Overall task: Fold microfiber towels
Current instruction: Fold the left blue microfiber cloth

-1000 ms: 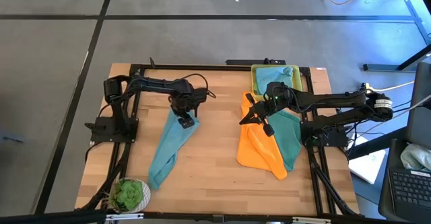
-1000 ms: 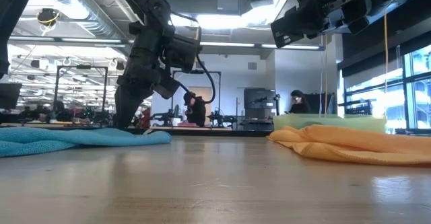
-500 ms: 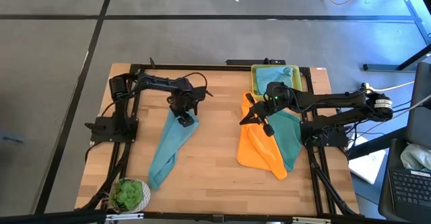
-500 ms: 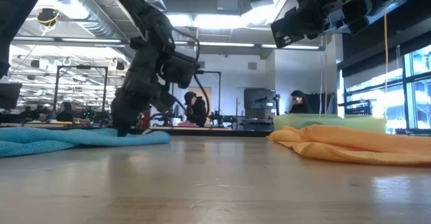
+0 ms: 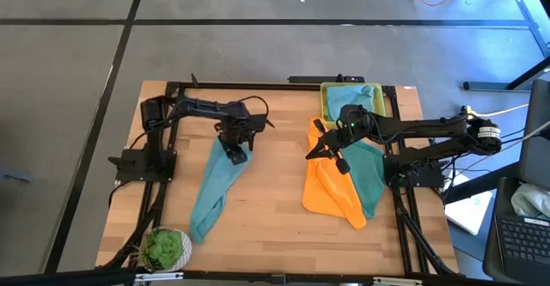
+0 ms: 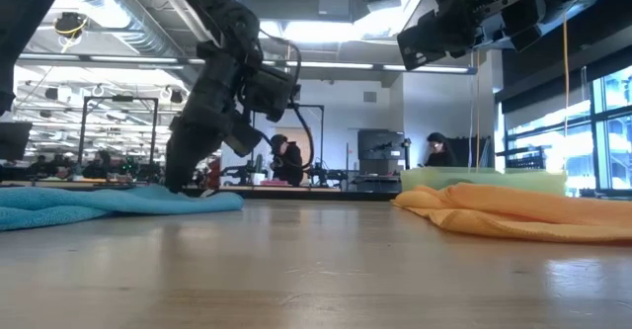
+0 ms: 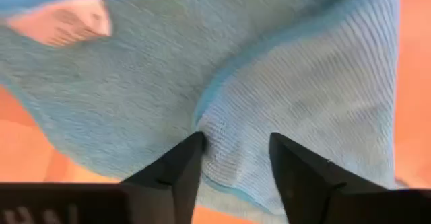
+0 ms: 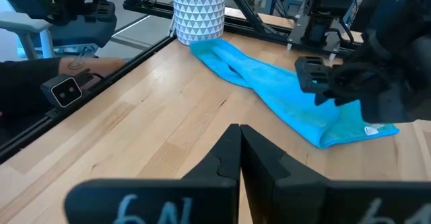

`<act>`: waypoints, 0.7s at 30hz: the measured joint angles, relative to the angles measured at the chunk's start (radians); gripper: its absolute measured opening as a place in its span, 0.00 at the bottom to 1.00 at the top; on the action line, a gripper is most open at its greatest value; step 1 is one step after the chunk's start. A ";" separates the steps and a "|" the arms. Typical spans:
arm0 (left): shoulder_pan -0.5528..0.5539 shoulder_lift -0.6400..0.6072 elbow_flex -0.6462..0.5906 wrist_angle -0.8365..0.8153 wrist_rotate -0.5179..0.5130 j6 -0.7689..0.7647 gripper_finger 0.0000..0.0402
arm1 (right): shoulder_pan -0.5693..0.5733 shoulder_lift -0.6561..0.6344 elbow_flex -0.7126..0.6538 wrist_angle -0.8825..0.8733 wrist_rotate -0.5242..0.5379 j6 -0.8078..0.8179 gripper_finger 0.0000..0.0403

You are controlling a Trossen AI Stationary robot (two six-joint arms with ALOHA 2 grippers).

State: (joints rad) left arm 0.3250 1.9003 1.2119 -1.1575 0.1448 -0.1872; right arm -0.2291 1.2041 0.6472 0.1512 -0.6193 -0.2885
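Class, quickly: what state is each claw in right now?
Left claw: open, pressed onto the light blue towel.
Right claw: shut, empty.

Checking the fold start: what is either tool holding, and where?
Left tool straddles a fold near the light blue towel's far end, not clamped yet. Right tool is shut, empty.

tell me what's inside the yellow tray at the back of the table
The yellow tray holds a light blue towel, bunched up and filling most of it. Whether anything lies beneath that towel is hidden, and the right arm crosses just in front.
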 joint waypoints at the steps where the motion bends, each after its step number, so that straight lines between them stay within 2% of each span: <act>1: -0.007 0.000 -0.001 -0.010 0.001 0.009 0.37 | 0.000 0.000 0.000 0.000 0.000 0.006 0.03; 7: -0.013 0.000 -0.016 -0.085 -0.023 -0.007 0.08 | 0.000 0.000 0.000 -0.007 0.000 0.018 0.03; 9: -0.010 0.000 -0.015 -0.112 -0.020 -0.018 0.02 | 0.000 0.000 0.000 -0.007 0.000 0.018 0.03; 13: -0.029 0.000 0.035 -0.192 -0.045 -0.028 0.02 | 0.000 0.000 0.000 -0.006 0.000 0.017 0.03; 18: -0.064 0.000 0.162 -0.268 -0.083 -0.066 0.01 | 0.000 0.000 0.000 0.001 0.002 0.015 0.03; 21: -0.109 0.000 0.252 -0.311 -0.088 -0.102 0.00 | 0.001 0.000 0.000 -0.017 0.080 -0.004 0.03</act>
State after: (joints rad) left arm 0.2164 1.9005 1.4643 -1.4683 0.0571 -0.2897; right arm -0.2283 1.2041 0.6472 0.1341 -0.5394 -0.2925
